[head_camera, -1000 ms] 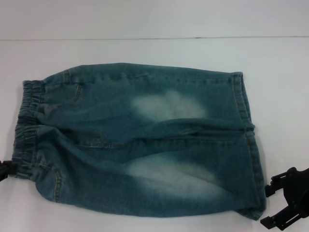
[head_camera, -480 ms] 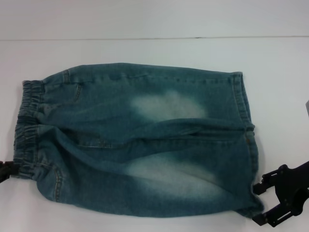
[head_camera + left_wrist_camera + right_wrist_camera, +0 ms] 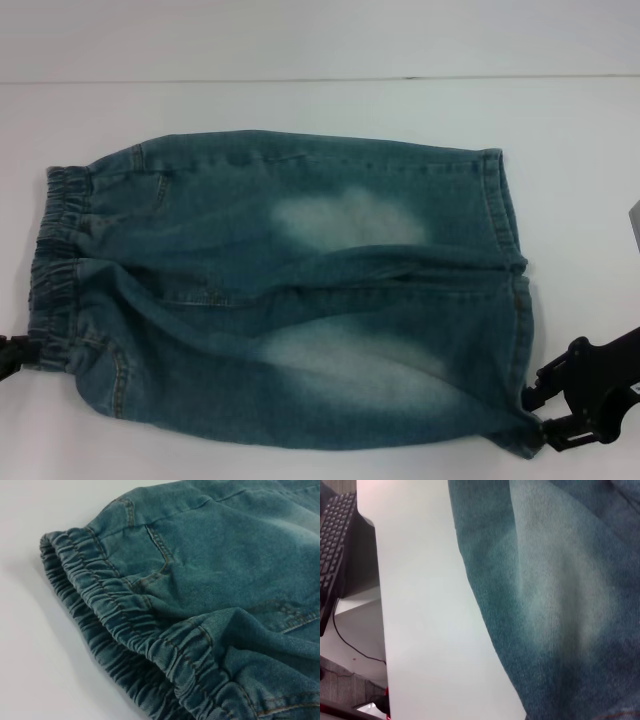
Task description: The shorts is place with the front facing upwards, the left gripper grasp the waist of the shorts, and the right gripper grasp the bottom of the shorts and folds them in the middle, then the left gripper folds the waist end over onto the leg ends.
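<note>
Shorts [image 3: 290, 300] lie flat on the table [image 3: 560, 150], long axis sideways; the right gripper [image 3: 548, 412], fingers parted and holding nothing, touches the bottom of the shorts [image 3: 515, 300]. The left gripper [image 3: 8, 356] touches the waist of the shorts [image 3: 55, 270], grip state hidden. Left wrist view shows the ruffled waistband up close, right wrist view denim over table and a keyboard.

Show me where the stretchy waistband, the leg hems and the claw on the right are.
the waist of the shorts [image 3: 58, 262], head view, on the ruffled elastic band.
the leg ends [image 3: 505, 215], head view, on the upper leg's stitched hem.
the right gripper [image 3: 590, 395], head view, on its black body.
</note>
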